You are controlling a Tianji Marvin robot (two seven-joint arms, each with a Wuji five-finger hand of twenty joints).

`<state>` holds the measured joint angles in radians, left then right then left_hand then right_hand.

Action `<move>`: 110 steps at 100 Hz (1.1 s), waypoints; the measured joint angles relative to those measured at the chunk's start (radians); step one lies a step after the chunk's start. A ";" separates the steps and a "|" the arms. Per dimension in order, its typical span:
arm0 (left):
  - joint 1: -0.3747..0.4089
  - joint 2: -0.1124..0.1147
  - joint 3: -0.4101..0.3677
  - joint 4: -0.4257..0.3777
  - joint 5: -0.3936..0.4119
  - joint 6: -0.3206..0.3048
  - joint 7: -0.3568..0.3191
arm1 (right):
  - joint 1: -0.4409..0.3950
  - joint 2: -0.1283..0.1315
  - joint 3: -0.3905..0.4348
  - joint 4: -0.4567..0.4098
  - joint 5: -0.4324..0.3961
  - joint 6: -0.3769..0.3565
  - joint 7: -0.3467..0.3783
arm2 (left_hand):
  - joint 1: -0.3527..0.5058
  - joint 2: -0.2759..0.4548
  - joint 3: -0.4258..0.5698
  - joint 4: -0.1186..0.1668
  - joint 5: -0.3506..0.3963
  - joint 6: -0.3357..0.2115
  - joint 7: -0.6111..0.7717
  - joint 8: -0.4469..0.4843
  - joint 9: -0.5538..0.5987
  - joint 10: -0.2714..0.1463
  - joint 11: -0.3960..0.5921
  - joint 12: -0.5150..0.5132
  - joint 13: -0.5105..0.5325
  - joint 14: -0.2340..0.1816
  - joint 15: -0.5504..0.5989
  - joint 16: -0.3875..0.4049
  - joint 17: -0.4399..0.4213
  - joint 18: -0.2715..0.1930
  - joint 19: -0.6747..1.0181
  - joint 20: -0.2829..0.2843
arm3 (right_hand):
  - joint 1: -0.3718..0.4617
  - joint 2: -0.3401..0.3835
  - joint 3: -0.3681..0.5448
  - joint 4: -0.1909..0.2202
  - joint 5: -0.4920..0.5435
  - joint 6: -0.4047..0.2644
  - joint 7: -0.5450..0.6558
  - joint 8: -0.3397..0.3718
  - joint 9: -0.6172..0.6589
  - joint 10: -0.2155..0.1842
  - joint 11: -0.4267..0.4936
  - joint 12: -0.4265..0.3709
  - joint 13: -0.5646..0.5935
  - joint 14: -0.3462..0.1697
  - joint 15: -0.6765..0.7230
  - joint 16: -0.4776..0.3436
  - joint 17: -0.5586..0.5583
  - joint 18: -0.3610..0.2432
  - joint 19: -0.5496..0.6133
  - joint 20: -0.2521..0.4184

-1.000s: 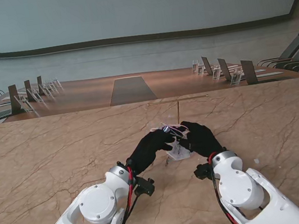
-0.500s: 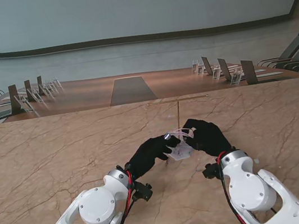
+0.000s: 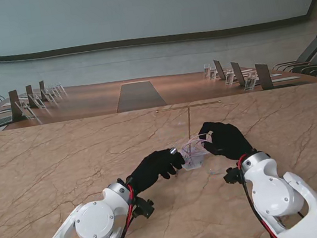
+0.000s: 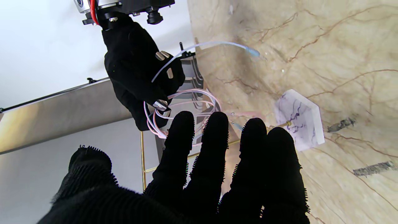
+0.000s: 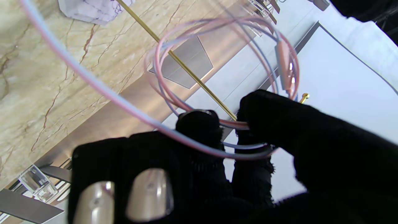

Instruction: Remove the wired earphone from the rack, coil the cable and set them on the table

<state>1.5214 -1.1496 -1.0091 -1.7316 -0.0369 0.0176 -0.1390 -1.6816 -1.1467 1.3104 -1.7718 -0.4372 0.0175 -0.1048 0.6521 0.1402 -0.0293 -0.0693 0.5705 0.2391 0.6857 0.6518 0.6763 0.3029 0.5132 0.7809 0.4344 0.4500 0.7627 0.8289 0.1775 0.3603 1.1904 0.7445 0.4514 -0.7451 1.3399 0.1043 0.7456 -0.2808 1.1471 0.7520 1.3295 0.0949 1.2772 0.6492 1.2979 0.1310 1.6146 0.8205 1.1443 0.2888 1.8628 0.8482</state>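
While my right hand (image 5: 217, 149) is pinching the coiled earphone cable (image 5: 224, 71) beside the rack (image 3: 189, 116), only my left wrist view is showing the plug end (image 4: 252, 51) dangling; my left hand (image 3: 157, 166) is reaching, fingers spread, holding nothing.

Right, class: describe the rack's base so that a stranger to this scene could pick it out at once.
Start at the marble table and find the two black-gloved hands near its middle. Between them a thin gold rack stands upright. At its foot lies the base, a flat, pale hexagonal slab with purple veins, unlike the beige, brown-veined tabletop around it.
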 measured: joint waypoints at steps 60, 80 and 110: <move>0.037 0.006 -0.035 0.005 0.076 -0.042 0.055 | -0.050 0.050 0.067 -0.094 -0.099 -0.088 0.198 | 0.000 0.000 0.000 0.000 0.000 -0.019 0.001 -0.001 0.006 0.000 0.002 0.002 0.008 0.003 0.009 0.010 -0.001 0.006 0.012 0.002 | -0.011 -0.093 0.035 0.009 0.084 -0.011 -0.069 0.013 -0.043 0.010 0.012 0.051 -0.006 0.000 -0.002 -0.047 0.000 0.000 0.001 -0.090; 0.039 0.006 -0.035 0.010 0.079 -0.042 0.060 | -0.060 0.062 0.068 -0.112 -0.118 -0.128 0.210 | 0.000 0.000 0.000 0.000 0.000 -0.024 0.001 -0.013 0.006 0.000 0.002 0.002 0.008 0.003 0.009 0.010 -0.002 0.006 0.012 0.002 | -0.011 -0.158 0.078 -0.012 0.124 -0.011 -0.077 -0.013 -0.168 0.064 0.037 0.052 -0.030 0.006 -0.050 -0.154 -0.023 0.002 0.001 -0.293; 0.051 0.004 -0.047 0.011 0.087 -0.053 0.072 | -0.061 0.068 0.055 -0.129 -0.122 -0.149 0.232 | 0.000 0.000 0.000 0.000 0.000 -0.025 -0.009 -0.038 0.006 0.000 0.002 0.001 0.008 0.003 0.009 0.010 -0.010 0.006 0.012 0.002 | -0.006 -0.226 0.108 -0.056 0.165 -0.011 -0.077 -0.074 -0.447 0.188 0.054 0.068 -0.260 0.069 -0.085 -0.105 -0.277 0.015 -0.032 -0.251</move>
<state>1.5722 -1.1452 -1.0557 -1.7210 0.0501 -0.0358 -0.0666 -1.7427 -1.0788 1.3657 -1.9003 -0.5588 -0.1312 0.1269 0.6521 0.1402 -0.0293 -0.0693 0.5705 0.2145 0.6767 0.6135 0.6826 0.3029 0.5148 0.7820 0.4420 0.4533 0.7715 0.8393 0.1680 0.3667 1.2021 0.7467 0.4450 -0.9716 1.4477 0.0485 0.9102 -0.2917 1.0706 0.6776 0.8828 0.2826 1.3316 0.7174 1.0374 0.2001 1.5294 0.7156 0.8670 0.3035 1.8312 0.5968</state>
